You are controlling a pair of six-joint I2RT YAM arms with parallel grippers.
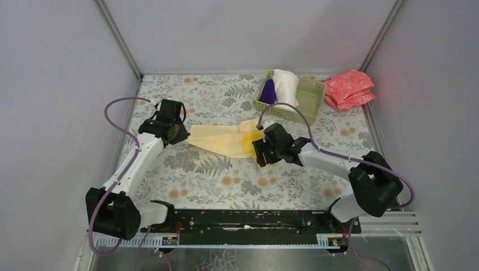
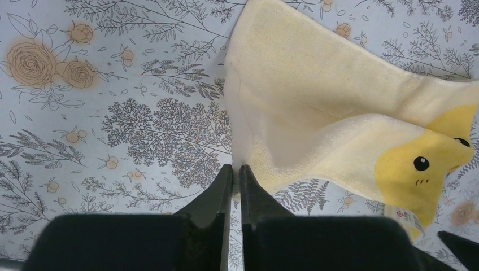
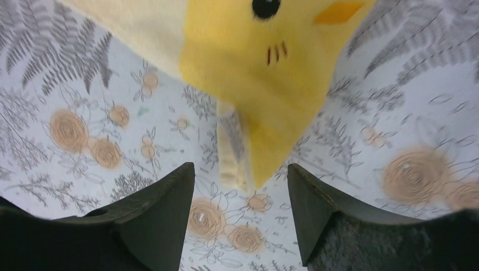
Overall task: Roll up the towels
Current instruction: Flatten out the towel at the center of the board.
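Although the patterned table [image 1: 214,180] carries three towels, only one lies unrolled: the pale yellow towel [image 1: 220,138], spread loosely at mid-table between the two arms. Behind it, the light green basket [image 1: 310,96] holds the white towel [image 1: 285,84] and the dark purple towel [image 1: 268,91], both bundled upright. They look rolled, so roughly two thirds of the task appears complete. Rolling of the pale yellow towel is not yet begun.

Left gripper [image 2: 236,170]: jaws together, pinching the towel's left edge.

Right gripper [image 3: 241,175]: jaws apart and empty, hovering over the corner printed with a chick face, where a small sewn label [image 3: 231,152] lies just ahead of the tips.
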